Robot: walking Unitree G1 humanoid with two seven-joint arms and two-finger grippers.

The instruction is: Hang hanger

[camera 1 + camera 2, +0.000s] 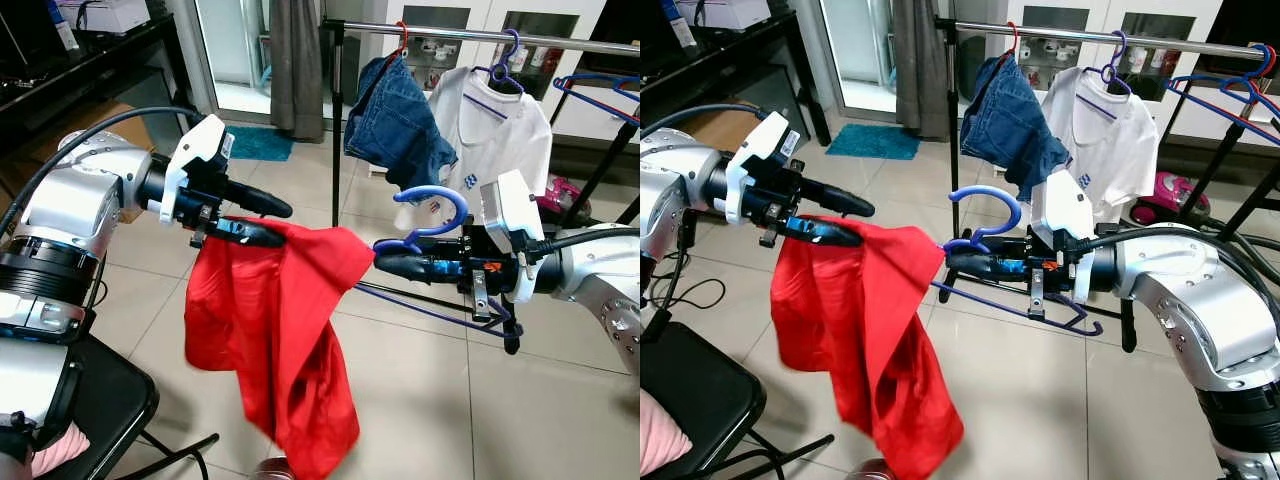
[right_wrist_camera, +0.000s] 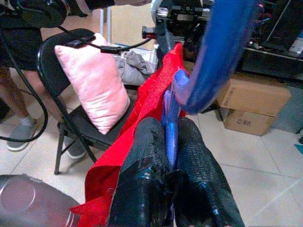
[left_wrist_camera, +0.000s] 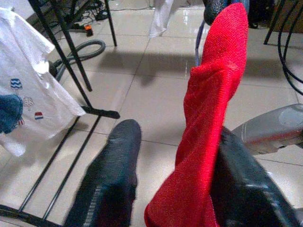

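A clothes rail point(image 1: 480, 36) runs across the top right of the left eye view. On it hang blue jeans point(image 1: 395, 125) on a red hanger, a white T-shirt point(image 1: 495, 140) on a purple one, and empty blue hangers point(image 1: 600, 90) at the far right.

A red cloth point(image 1: 280, 340) fills the centre of that view, stretched between the two grippers at its top edge and drooping toward the tiled floor point(image 1: 450, 400) at lower centre.

A black chair point(image 2: 71, 118) with a pink pillow point(image 2: 92, 78) sits at the lower left; in the right wrist view a person's legs point(image 2: 19, 104) stand beside it.

The left gripper point(image 1: 262, 220), left of centre, has its fingers spread apart; the cloth's edge lies over the lower finger point(image 3: 241, 189), while the upper finger point(image 3: 111, 179) is bare.

The right gripper point(image 1: 395, 264), right of centre, is pinched on the blue hanger point(image 1: 430, 215) just under its hook, which curls up above the fingers. The hanger's bar slants down to the right below the arm, and the cloth's corner meets the hanger at the fingertips.
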